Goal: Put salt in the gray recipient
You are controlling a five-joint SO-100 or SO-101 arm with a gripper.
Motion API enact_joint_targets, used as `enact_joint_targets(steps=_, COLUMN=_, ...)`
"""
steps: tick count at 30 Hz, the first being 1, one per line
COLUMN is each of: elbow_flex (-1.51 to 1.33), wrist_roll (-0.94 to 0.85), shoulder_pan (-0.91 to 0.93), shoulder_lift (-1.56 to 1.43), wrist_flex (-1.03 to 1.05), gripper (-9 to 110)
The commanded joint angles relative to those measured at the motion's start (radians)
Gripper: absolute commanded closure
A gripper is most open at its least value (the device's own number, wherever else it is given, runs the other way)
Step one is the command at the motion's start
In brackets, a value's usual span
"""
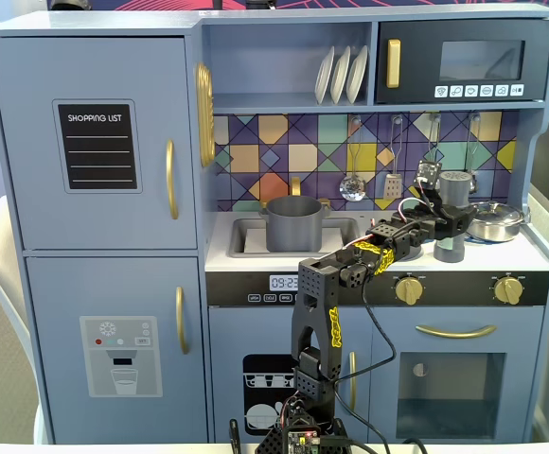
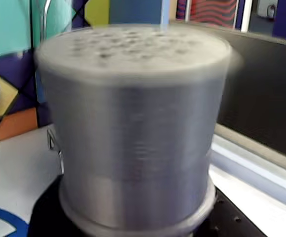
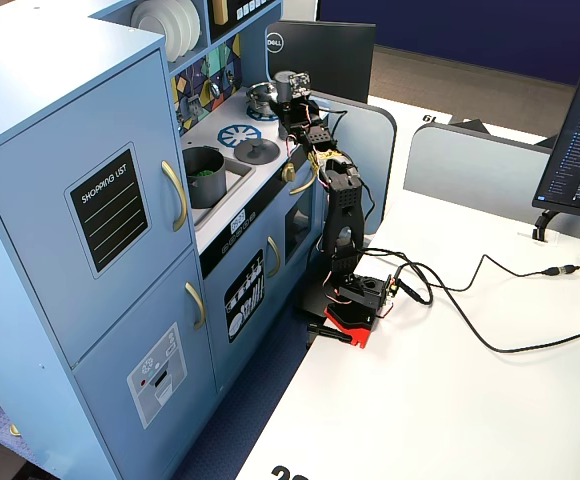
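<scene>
- Salt, tall slim gray cylindrical shaker (image 1: 451, 216) with perforated lighter top, stands upright on the toy stove, well right of the matte dark-gray cylindrical pot (image 1: 293, 224) in the sink.
- It looks rigid, light, smooth and tippy; the mid-body is the best hold.
- Black gripper (image 1: 442, 214) is at the shaker; I cannot tell whether it is clamped.

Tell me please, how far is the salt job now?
Done: the gripper has reached the salt shaker on the stove top; the wrist view is filled by the shaker. In hand: it appears to close on the shaker, though the fingers are hard to see. Left: carrying it to the gray pot in the sink, which stands apart to the left in that fixed view.
</scene>
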State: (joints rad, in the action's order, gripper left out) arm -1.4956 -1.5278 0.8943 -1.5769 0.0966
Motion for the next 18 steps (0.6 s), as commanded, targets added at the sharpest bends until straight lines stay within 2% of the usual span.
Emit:
enact_joint_targets(steps=1, elbow_flex=0.067, wrist_roll=0.015, shoulder_pan=-0.015, shoulder_lift=-0.06, wrist_flex=0.031, gripper=101)
enact_joint_targets(steps=7, elbow_flex=0.057, wrist_roll=0.169, shoulder_pan=-0.012, shoulder_lift=-0.222, wrist_flex=0.109, gripper=101)
enact_joint_targets(steps=10, elbow_flex=0.083, wrist_roll=0.314, shoulder_pan=-0.054, shoulder_lift=-0.348, wrist_flex=0.253, gripper=101)
enact_joint_targets(steps=18, elbow_flex=0.133, wrist_roll=0.796, shoulder_pan=-0.368, shoulder_lift=-0.588, wrist_flex=0.641, gripper=101)
